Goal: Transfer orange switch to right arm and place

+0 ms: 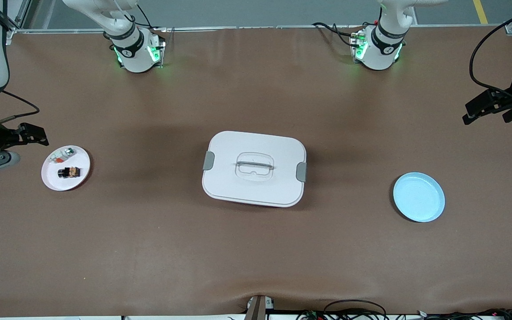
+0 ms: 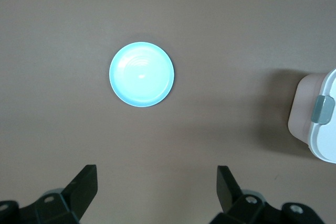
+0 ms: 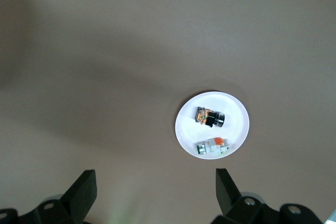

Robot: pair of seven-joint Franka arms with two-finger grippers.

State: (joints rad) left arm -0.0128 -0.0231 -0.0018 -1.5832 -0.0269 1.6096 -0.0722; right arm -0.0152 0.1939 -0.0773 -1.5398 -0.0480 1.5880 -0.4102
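The orange switch point(image 1: 70, 171), a tiny black box with an orange face, lies on a small white plate point(image 1: 56, 182) at the right arm's end of the table. In the right wrist view the switch point(image 3: 209, 116) lies on the plate point(image 3: 236, 114). My right gripper point(image 1: 34, 135) hangs open and empty over the table beside that plate, its fingers spread wide point(image 3: 156, 184). At the left arm's end my left gripper point(image 1: 489, 111) is also open and empty point(image 2: 156, 184), up over the table near a light blue plate point(image 1: 418, 197).
A white-and-orange piece with a green tip point(image 1: 64, 154) shares the white plate with the switch point(image 3: 212, 146). A large white lidded box point(image 1: 254, 168) with grey latches stands at the table's middle. The blue plate point(image 2: 141, 74) holds nothing.
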